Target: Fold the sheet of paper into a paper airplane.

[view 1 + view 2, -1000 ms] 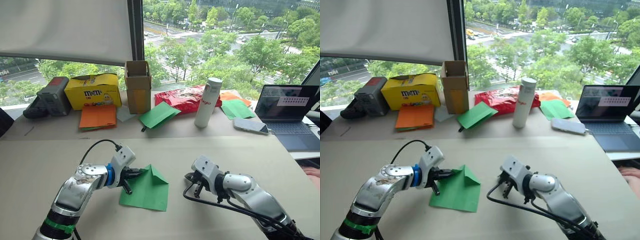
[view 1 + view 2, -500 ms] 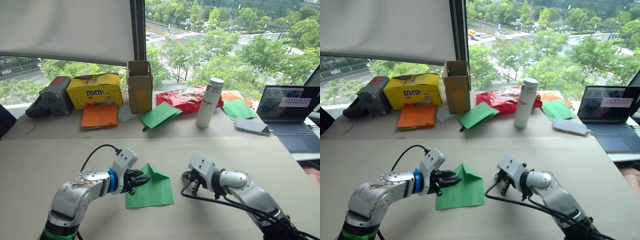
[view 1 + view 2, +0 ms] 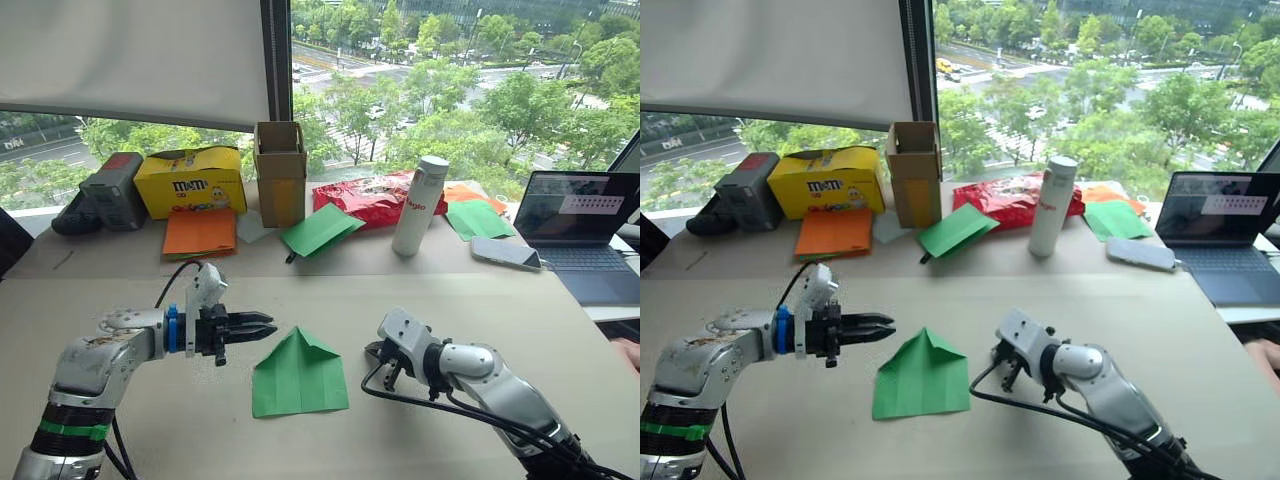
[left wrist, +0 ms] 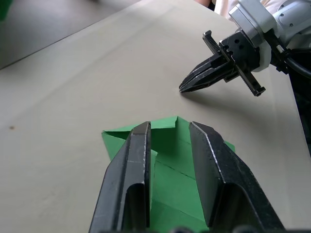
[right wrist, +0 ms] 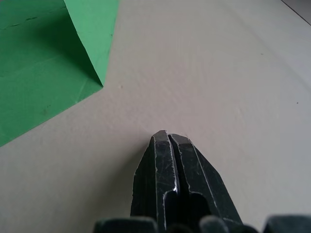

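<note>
Left wrist view: my left gripper (image 4: 170, 133) stands parted and empty over the sheet of paper (image 3: 299, 375), which lies mid-desk (image 3: 480, 300), nose corners folded. My right gripper (image 5: 170, 141) rests closed beside it. Next, I judge: centre fold, needing both grippers.

Likely an upper-floor office, laptop (image 3: 573, 222) on table (image 3: 500, 310), window (image 3: 450, 90) over treetops
</note>
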